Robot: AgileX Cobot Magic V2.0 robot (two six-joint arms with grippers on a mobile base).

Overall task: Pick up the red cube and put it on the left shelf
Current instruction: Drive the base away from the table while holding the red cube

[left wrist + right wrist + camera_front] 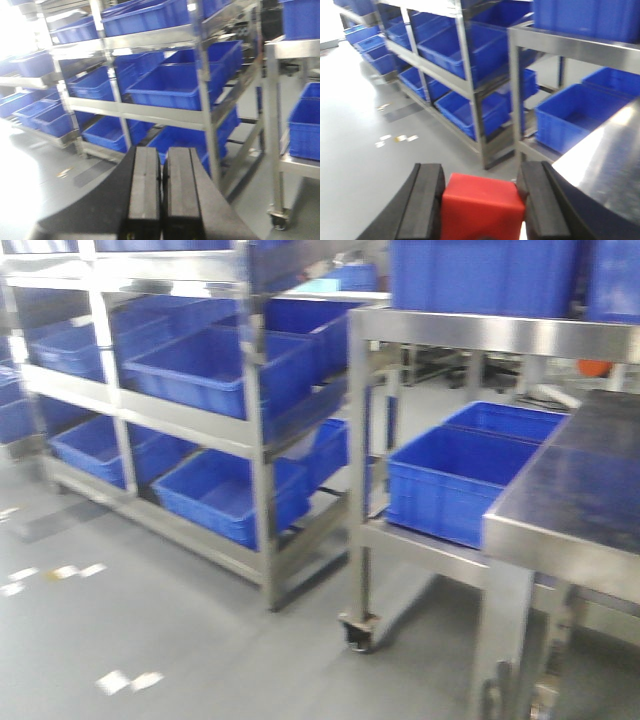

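Observation:
The red cube (482,206) fills the gap between the black pads of my right gripper (481,175), which is shut on it and holds it in the air above the grey floor. The left shelf (469,90) stands ahead and to the left in the right wrist view, a steel rack (255,440) with blue crates (215,370) on its tiers. My left gripper (162,152) is shut with its two pads pressed together and nothing between them; it faces the same rack (150,112). Neither gripper shows in the front view.
A second steel rack on casters (450,335) carries blue crates (455,480) right of the left shelf. A shiny steel worktable (590,500) juts in at the right, close to my right gripper (605,160). Grey floor with tape marks (130,680) lies in front.

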